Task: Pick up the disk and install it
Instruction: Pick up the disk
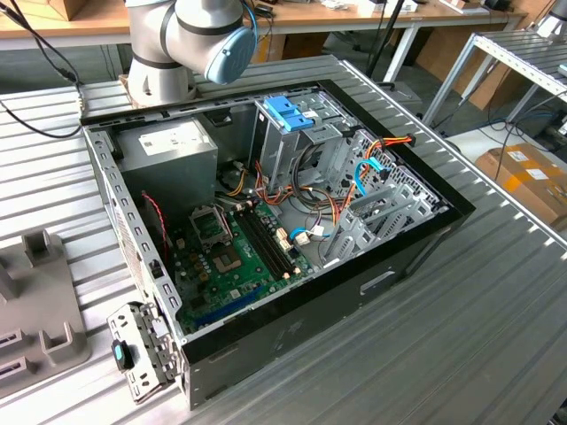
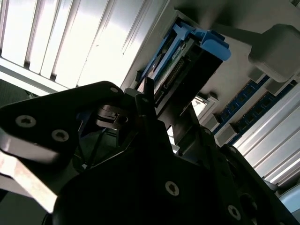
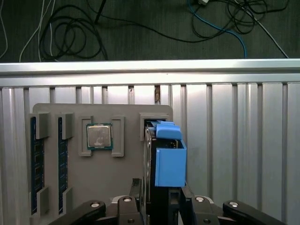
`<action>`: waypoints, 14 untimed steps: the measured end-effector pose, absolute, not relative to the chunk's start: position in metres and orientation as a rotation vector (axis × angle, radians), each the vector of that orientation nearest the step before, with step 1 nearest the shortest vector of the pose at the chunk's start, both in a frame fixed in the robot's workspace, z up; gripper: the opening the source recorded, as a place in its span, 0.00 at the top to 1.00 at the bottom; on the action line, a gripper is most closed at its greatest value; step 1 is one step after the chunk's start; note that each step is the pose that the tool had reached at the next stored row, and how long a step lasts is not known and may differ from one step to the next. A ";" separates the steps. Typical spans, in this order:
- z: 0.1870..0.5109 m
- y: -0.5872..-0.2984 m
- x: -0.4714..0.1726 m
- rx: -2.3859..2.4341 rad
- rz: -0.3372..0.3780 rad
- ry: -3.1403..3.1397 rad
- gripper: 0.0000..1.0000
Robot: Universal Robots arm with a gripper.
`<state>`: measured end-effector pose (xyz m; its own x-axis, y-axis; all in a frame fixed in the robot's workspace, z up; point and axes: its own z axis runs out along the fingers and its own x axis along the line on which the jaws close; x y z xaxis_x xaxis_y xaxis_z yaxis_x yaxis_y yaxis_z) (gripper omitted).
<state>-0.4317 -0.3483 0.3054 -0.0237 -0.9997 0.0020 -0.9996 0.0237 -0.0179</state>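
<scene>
Disk (image 3: 168, 161) upright between the parted fingers (image 3: 136, 190)

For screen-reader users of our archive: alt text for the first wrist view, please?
A disk framed in light blue stands on edge in a slot of a grey holder tray, with the gripper close at one end. The tray, on a ribbed metal table, also holds a processor chip and two memory modules.

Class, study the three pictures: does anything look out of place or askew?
The metal bracket with a blue clip, at the corner of the computer case toward the exterior view's left, hangs swung outward. The disk stands squarely on edge in its grey holder.
</scene>
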 end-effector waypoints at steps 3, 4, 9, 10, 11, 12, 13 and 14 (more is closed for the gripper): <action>0.305 -0.348 -0.432 -2.187 -0.022 2.240 0.65; 0.305 -0.348 -0.432 -2.187 -0.022 2.240 0.65; 0.305 -0.348 -0.432 -2.187 -0.022 2.239 0.65; 0.305 -0.348 -0.432 -2.187 -0.022 2.239 0.65; 0.305 -0.348 -0.432 -2.187 -0.022 2.239 0.65; 0.305 -0.348 -0.432 -2.187 -0.022 2.239 0.65; 0.305 -0.348 -0.432 -2.187 -0.022 2.239 0.65; 0.305 -0.348 -0.432 -2.187 -0.022 2.239 0.65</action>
<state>-0.4317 -0.3483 0.3054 -0.0235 -0.9997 0.0020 -0.9996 0.0234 -0.0179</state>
